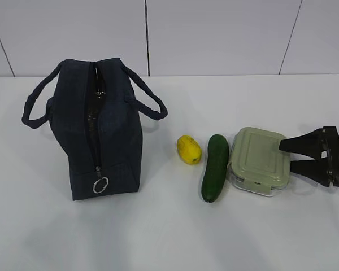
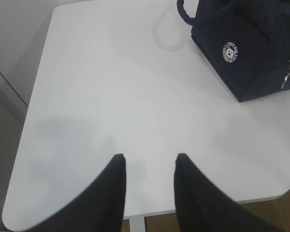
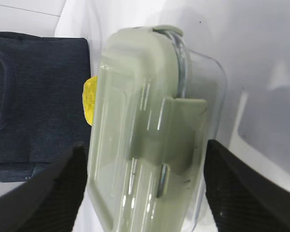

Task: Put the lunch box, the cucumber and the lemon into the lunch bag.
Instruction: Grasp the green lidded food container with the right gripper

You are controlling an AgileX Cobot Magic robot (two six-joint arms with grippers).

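The lunch box (image 1: pixel 259 160), clear with a sage-green lid, lies on the white table at the right. My right gripper (image 1: pixel 286 155) is open, with one finger at each side of the box's right end; the right wrist view shows the box (image 3: pixel 145 135) between the two fingers (image 3: pixel 63 193). The cucumber (image 1: pixel 214 167) lies just left of the box, and the lemon (image 1: pixel 188 149) lies left of that. The lemon (image 3: pixel 89 99) peeks out behind the box. The navy lunch bag (image 1: pixel 96 130) stands upright at the left. My left gripper (image 2: pixel 150 157) is open and empty over bare table.
The bag's zipper ring pull (image 1: pixel 100 184) hangs at its near end, and the top seam gapes a little. The bag's white logo (image 2: pixel 231 51) shows in the left wrist view. The table's near edge (image 2: pixel 208 205) runs just beyond the left fingers.
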